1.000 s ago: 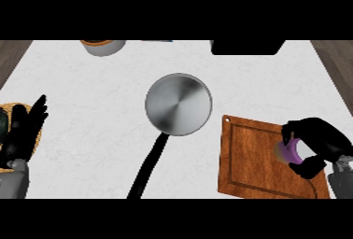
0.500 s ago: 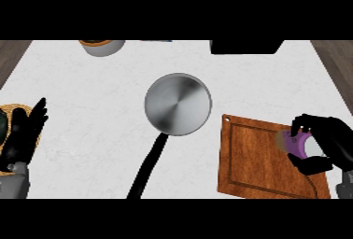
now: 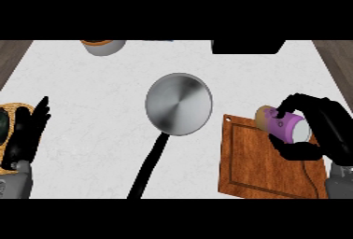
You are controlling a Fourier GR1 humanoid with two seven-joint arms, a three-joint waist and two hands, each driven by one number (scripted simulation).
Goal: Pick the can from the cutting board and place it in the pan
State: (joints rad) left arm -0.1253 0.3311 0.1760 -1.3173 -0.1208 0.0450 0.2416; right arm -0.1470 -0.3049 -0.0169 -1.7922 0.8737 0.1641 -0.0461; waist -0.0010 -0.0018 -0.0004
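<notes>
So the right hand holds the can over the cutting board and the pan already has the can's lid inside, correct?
Not quite. The head view shows the right hand curled round the can over the cutting board, but the pan has nothing inside.

The purple can (image 3: 284,125) lies tilted over the wooden cutting board (image 3: 258,163). The round grey pan (image 3: 179,103), with black handle, sits to its left.

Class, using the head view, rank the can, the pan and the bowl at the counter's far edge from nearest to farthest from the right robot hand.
1. can, held in the right robot hand, over the cutting board.
2. pan, mid-counter, to its left.
3. bowl, far left edge.
</notes>
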